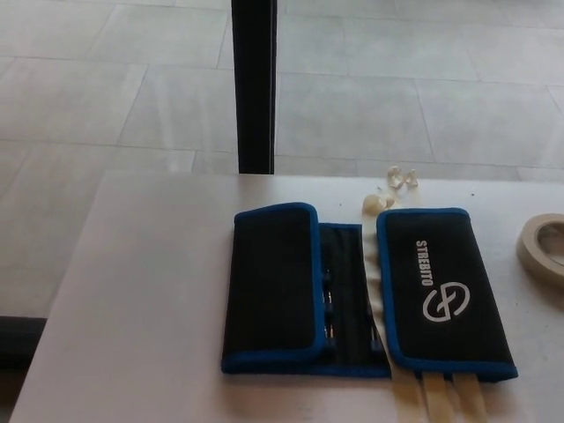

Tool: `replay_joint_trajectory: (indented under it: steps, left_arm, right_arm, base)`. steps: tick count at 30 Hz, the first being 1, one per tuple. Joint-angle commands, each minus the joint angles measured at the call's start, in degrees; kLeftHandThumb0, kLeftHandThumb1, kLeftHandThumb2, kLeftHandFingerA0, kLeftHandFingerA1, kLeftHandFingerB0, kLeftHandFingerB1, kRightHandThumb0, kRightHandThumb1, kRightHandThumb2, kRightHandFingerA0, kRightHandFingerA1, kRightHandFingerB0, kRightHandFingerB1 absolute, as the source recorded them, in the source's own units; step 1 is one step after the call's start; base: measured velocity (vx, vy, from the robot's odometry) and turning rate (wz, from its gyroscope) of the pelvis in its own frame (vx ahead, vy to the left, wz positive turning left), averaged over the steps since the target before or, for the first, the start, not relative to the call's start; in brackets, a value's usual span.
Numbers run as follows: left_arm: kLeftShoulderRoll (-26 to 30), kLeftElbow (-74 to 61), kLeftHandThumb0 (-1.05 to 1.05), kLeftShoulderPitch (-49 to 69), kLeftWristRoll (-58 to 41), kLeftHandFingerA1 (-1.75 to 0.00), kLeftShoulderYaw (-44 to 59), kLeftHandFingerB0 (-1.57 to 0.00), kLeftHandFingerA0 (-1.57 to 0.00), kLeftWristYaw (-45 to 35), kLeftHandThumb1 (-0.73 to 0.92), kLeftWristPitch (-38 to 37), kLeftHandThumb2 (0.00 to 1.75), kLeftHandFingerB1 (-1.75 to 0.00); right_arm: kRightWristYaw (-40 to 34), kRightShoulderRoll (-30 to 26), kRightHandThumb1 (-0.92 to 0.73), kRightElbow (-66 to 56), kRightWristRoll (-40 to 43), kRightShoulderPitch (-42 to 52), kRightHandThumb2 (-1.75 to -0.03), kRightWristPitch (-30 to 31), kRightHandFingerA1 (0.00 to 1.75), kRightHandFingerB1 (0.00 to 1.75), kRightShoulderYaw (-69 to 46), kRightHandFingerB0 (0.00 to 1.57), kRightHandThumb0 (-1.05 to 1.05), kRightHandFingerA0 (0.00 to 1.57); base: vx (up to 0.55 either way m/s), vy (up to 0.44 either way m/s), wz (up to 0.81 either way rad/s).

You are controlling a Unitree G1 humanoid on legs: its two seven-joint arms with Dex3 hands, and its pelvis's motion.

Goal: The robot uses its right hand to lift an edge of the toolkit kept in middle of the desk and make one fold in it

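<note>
The black toolkit with blue trim (pixel 352 291) lies flat in the middle of the white desk (pixel 150 291). Its right flap (pixel 443 291), printed with a white logo and lettering, is folded over onto the inside. The left flap (pixel 271 280) is folded over too, leaving a narrow strip of tool pockets (pixel 345 291) showing between them. Neither of my hands shows in the head view.
A roll of beige tape (pixel 545 245) lies at the desk's right edge. Small pale scraps (pixel 388 189) sit just behind the toolkit. A black post (pixel 256 84) stands beyond the desk's far edge on the tiled floor. Pale strips (pixel 445 397) stick out under the toolkit's front.
</note>
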Motion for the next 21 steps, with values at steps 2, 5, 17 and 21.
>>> replay_joint_trajectory:
  steps: [2, 5, 17, 21]
  left_arm:
    - [1.4, 0.4, -0.73, 0.9, 1.2, -0.65, -0.3, -0.35, -0.47, -0.3, 0.89, 0.1, 0.66, -0.49]
    - [1.1, 0.6, -0.73, 1.3, 0.8, -0.67, 0.0, -0.42, -0.52, -0.1, 0.89, -0.2, 0.66, -0.54]
    - [0.0, 0.6, -0.73, 2.2, 0.0, -0.68, 0.7, -0.34, -0.45, -0.5, 0.68, -0.9, 1.06, -0.58]
    - [-0.2, 0.4, -0.72, 1.8, 0.1, -0.7, 0.6, -0.34, -0.48, 0.0, 0.68, -1.3, 1.08, -0.59]
  right_arm:
    - [-4.4, 1.9, -0.75, 23.9, 18.8, -0.6, -0.63, 1.2, 0.59, 0.51, -29.7, 0.56, -0.74, 0.83]
    - [-8.9, 2.5, -0.75, 32.6, 22.5, -1.3, -0.63, -0.1, 0.77, 0.66, -37.5, 0.56, -0.78, 0.84]
    - [-13.6, 4.5, -0.76, 57.7, 35.1, -3.9, -0.63, -9.3, 1.09, 0.89, -55.2, 0.31, -0.72, 0.72]
    - [-12.5, 6.0, -0.83, 60.7, 37.8, -4.6, -0.65, -6.7, 1.32, 0.88, -58.8, 0.14, -0.7, 0.81]
  base:
    - [0.0, 0.0, 0.0]
    - [0.0, 0.0, 0.0]
    - [0.0, 0.0, 0.0]
    - [0.0, 0.0, 0.0]
